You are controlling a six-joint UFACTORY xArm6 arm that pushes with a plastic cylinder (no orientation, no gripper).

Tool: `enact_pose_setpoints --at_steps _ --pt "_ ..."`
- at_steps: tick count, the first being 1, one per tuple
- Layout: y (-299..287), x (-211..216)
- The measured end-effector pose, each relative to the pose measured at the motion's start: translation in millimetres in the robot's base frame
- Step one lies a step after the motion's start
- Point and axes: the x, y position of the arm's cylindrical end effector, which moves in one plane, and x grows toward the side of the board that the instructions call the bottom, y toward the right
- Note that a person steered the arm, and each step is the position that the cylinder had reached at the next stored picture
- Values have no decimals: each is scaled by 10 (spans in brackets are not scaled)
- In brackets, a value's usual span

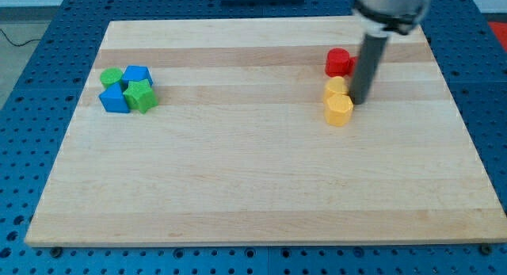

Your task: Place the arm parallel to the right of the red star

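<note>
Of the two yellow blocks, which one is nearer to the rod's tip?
The upper yellow block: my tip stands just to its right. The lower yellow block lies a little farther, toward the view's bottom.

Bright even overhead light, faint short shadows under blocks on wooden board (253, 172), mild soft blur thruout, no glare

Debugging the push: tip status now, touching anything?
My tip: no gripper, holds nothing; just right of the two yellow blocks, contact cannot be told, below-right of the red block.

Red block (339, 63), shape unclear, possibly star: flat on board, upper right, near rod.
</note>
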Motion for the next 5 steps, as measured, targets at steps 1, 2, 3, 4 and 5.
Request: enact_pose_setpoints --at_steps 1,2,3,4,5 --pt "-824 0" --pt "-976 -7" --pt "-948 -23" --pt "-369 -23" --pt "434 -32"
